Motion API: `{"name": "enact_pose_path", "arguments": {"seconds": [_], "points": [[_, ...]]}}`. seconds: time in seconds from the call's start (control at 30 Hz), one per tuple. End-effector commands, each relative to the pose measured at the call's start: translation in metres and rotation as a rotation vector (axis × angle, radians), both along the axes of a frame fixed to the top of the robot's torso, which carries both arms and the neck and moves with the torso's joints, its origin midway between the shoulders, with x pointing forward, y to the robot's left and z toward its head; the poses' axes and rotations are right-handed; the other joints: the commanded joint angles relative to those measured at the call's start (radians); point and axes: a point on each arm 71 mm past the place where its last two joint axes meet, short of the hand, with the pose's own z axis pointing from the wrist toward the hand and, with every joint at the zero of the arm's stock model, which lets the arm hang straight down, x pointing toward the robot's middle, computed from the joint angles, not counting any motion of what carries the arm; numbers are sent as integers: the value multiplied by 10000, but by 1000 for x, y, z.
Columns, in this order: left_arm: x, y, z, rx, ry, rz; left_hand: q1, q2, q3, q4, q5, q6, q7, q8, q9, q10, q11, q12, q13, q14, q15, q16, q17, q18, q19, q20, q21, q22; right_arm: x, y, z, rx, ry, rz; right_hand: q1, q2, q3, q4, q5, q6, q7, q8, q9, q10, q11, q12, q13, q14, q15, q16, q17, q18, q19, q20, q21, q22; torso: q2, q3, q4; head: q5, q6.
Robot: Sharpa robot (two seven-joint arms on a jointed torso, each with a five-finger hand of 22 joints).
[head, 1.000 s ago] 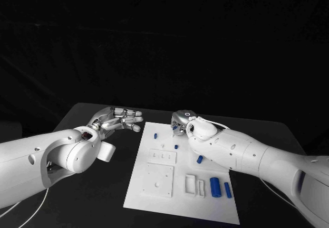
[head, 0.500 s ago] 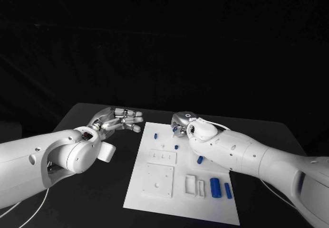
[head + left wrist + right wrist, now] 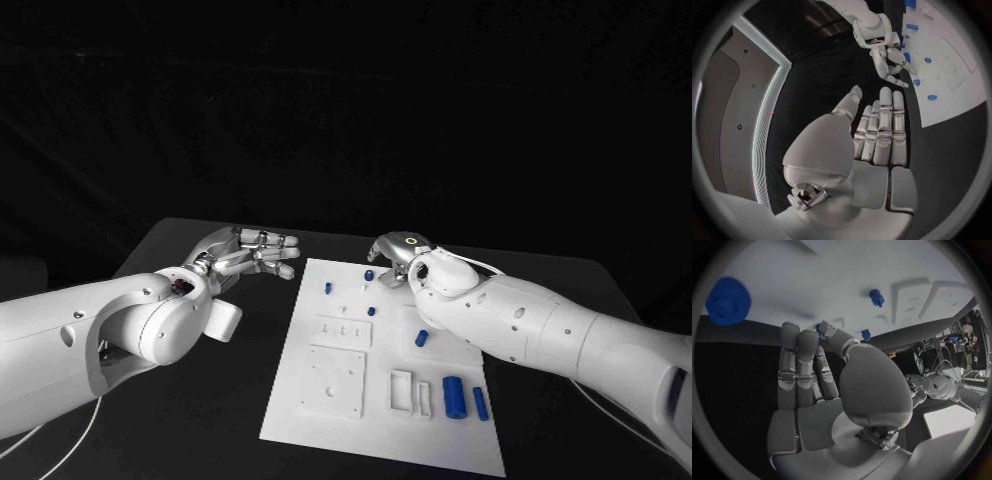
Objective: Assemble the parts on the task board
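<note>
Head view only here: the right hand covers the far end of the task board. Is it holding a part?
Observer: I cannot tell. In the right wrist view a small blue part shows at the thumb tip of the right hand. Whether it is pinched or just behind is unclear.
Operator: Anything past that hand?
Observer: A blue toothed gear lies on the task board near its edge, beyond the fingertips.
Operator: And the left hand?
Observer: The left wrist view shows the left hand with fingers straight, side by side, holding nothing.
</note>
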Motion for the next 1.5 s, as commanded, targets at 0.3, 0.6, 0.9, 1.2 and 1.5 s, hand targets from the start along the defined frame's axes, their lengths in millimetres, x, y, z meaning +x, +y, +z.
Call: {"name": "enact_pose_path", "arguments": {"seconds": [0.3,0.6,0.9,1.2,1.5], "points": [[0,5,2,-4,-81,42,122,-15,-77,6,-50,-54,26,-49,5,-62,21,-36,15,-62,7,51,-9,-10,-40,-3,63,-13,-8,-55,33,1149,111,-583,-1296,-1,669,250,742,619,565,57,3,4524,-872,168,151,34,-479,182,141,-322,368,-375,371,346,23,86,-307,41,215],[2,11,1,45,-78,169,175,-28,-74,-23,-32,-51,29,-50,5,-75,25,-36,14,-58,2,49,-13,-5,-49,-7,92,-13,-9,-98,30,1242,1681,-745,-958,492,-3450,650,2347,430,366,42,18,3827,-1427,7194,8141,-286,-847,1261,2177,-943,377,-864,3232,2135,27,151,-416,-5,245],[3,12,0,72,-69,164,175,-28,-74,-23,-32,-51,29,-50,5,-75,25,-36,14,-58,2,49,-13,-5,-49,-7,92,-13,-6,-108,22,1109,2266,-851,-818,397,-4455,1134,2808,85,459,59,30,4386,-1251,10270,11591,-22,-654,2376,5502,-809,395,-632,5072,3357,28,132,-386,-73,218],[4,11,-1,97,-57,130,182,-22,-69,-32,-25,-57,31,-50,5,-84,27,-35,15,-61,4,42,-19,-6,-79,-7,133,2,-1,-104,12,1122,2497,-883,-653,428,-4656,1357,2744,55,465,54,32,4387,-1248,10200,11674,73,-653,2131,5877,-807,360,-623,5225,3368,13,111,-371,-96,178],[4,12,-1,125,-55,117,182,-22,-69,-32,-25,-57,31,-50,5,-84,27,-35,15,-61,4,42,-19,-6,-79,-7,133,2,1,-107,3,1060,2499,-1061,-665,481,-4496,1292,2751,140,453,52,31,4434,-1259,10264,11750,99,-659,2171,6023,-822,364,-629,5366,3394,5,121,-380,-58,133]]}}
